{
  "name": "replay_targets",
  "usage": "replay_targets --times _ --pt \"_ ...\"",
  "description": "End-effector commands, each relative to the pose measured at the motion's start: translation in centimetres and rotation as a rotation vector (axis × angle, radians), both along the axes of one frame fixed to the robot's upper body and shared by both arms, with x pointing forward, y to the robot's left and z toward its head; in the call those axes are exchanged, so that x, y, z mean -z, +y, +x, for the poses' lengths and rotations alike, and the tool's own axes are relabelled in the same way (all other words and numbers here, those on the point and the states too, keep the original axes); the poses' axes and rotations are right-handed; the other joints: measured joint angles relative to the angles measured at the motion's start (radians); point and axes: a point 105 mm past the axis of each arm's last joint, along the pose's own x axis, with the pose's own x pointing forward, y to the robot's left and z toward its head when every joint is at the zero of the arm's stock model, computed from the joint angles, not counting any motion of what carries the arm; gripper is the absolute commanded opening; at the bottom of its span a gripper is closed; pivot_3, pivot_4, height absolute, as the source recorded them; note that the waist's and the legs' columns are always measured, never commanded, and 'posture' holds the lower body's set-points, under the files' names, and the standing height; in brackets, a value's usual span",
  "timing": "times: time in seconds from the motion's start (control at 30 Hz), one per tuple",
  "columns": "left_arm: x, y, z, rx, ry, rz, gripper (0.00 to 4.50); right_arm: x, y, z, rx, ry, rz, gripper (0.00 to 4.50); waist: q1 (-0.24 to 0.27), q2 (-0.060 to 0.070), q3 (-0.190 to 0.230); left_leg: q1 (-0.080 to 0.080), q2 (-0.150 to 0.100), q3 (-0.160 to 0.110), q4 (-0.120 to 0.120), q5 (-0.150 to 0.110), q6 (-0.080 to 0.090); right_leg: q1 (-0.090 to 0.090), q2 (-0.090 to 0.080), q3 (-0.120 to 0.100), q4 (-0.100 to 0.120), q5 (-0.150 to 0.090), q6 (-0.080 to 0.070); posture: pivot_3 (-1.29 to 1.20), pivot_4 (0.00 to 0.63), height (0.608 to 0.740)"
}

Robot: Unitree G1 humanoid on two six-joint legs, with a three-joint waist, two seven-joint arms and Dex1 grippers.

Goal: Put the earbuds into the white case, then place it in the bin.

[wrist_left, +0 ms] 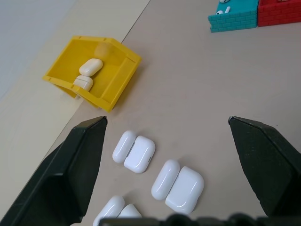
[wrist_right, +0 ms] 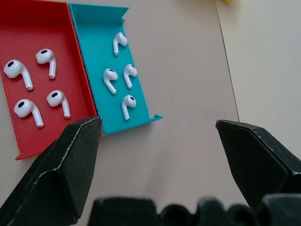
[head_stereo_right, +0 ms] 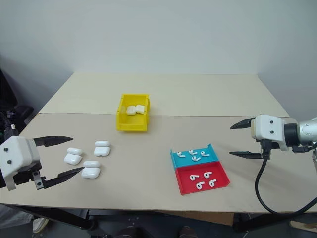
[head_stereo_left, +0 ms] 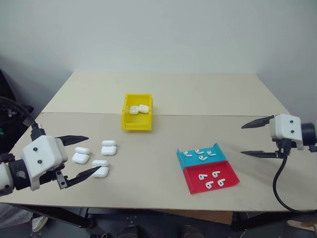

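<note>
Three white cases [head_stereo_left: 100, 168] lie with lids flipped open on the table's left side; they also appear in the left wrist view [wrist_left: 178, 181]. My left gripper [head_stereo_left: 94, 152] hovers open just left of them, holding nothing. The yellow bin [head_stereo_left: 136, 125] stands mid-table with two closed cases [head_stereo_left: 138, 109] inside. Several earbuds [wrist_right: 123, 75] lie in a blue tray [head_stereo_left: 187, 159], and several more [wrist_right: 37, 87] in a red tray [head_stereo_left: 193, 184]. My right gripper [head_stereo_left: 241, 141] is open and empty, to the right of the trays and above the table.
The blue and red trays sit joined near the front edge, right of centre. A seam runs across the table under the bin. A black cable [head_stereo_left: 278, 183] hangs from my right wrist past the table's front right corner.
</note>
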Motion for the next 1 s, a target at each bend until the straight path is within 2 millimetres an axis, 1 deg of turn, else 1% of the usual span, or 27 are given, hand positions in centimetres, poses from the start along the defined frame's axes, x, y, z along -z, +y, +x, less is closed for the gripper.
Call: replay_targets --times 0.03,0.13,0.23,0.37,0.43,0.57,0.73,0.77,0.83,0.93,1.0 --pt "-0.5 0.0 -0.1 -0.013 -0.01 0.008 4.5 -0.8 0.1 0.1 -0.009 -0.041 -0.012 4.48 0.0 0.0 0.0 0.0 0.0 0.0 0.0 0.0 0.0 0.0 0.0 0.0 0.0 0.0 0.0 0.0 0.15 0.74" --pt "-0.7 -0.1 -0.2 -0.026 -0.033 0.006 4.5 -0.7 0.0 0.2 -0.005 -0.047 -0.019 4.48 0.0 0.0 0.0 0.0 0.0 0.0 0.0 0.0 0.0 0.0 0.0 0.0 0.0 0.0 0.0 0.0 0.15 0.74" --pt "-0.4 -0.1 -0.3 -0.036 -0.03 0.019 4.5 -0.7 0.0 0.2 -0.007 -0.045 -0.021 4.48 0.0 0.0 0.0 0.0 0.0 0.0 0.0 0.0 0.0 0.0 0.0 0.0 0.0 0.0 0.0 0.0 0.15 0.74" --pt "-1.0 -1.0 -0.7 -0.05 -0.07 -0.076 4.5 -0.7 0.0 0.2 -0.009 -0.044 -0.025 4.48 0.0 0.0 0.0 0.0 0.0 0.0 0.0 0.0 0.0 0.0 0.0 0.0 0.0 0.0 0.0 0.0 0.15 0.74" --pt "-1.1 -1.4 -0.7 -0.081 -0.109 -0.084 4.5 -0.7 0.0 0.2 -0.01 -0.042 -0.025 4.48 0.0 0.0 0.0 0.0 0.0 0.0 0.0 0.0 0.0 0.0 0.0 0.0 0.0 0.001 0.001 0.0 0.15 0.74" --pt "-0.9 -2.0 -1.1 -0.162 -0.133 -0.099 4.5 -0.5 0.0 0.4 -0.008 -0.038 -0.036 4.48 -0.001 0.0 0.0 0.0 0.0 0.0 0.0 0.0 0.0 0.001 0.0 0.0 0.0 0.001 0.001 0.0 0.15 0.74" --pt "-0.6 -1.9 -1.3 -0.227 -0.113 -0.082 4.5 -0.2 0.0 -0.1 -0.009 -0.018 -0.04 4.48 0.0 0.0 0.0 0.0 0.0 0.0 0.0 0.0 0.0 0.0 0.0 0.0 0.0 0.001 0.001 0.0 0.15 0.74" --pt "-0.4 -1.8 -1.2 -0.25 -0.093 -0.08 4.5 0.1 -0.1 -0.1 -0.007 -0.01 -0.041 4.48 0.0 -0.001 0.0 0.0 0.0 0.0 0.0 0.0 0.0 0.001 0.0 0.0 0.0 0.001 0.001 0.0 0.15 0.74" --pt "0.7 -0.9 -1.3 -0.322 0.028 -0.031 4.5 0.7 0.0 -0.2 -0.006 0.005 -0.044 4.48 0.001 -0.001 0.0 0.001 0.0 0.0 0.001 0.0 0.0 0.001 0.0 0.0 0.0 0.0 -0.001 0.0 0.15 0.74" --pt "2.1 1.8 -1.2 -0.506 0.196 0.063 4.5 1.3 0.5 -0.2 -0.016 0.019 -0.034 4.48 0.001 -0.001 0.0 0.001 0.0 0.0 0.001 0.0 0.0 0.001 0.0 0.0 0.0 -0.001 -0.001 0.0 0.15 0.74" --pt "2.3 3.5 -0.6 -0.616 0.296 0.031 4.5 1.4 0.8 -0.1 -0.021 0.019 -0.029 4.48 0.0 -0.001 0.0 0.001 0.0 0.0 0.001 0.0 0.0 0.0 0.0 0.0 0.001 -0.001 -0.001 0.0 0.15 0.74"
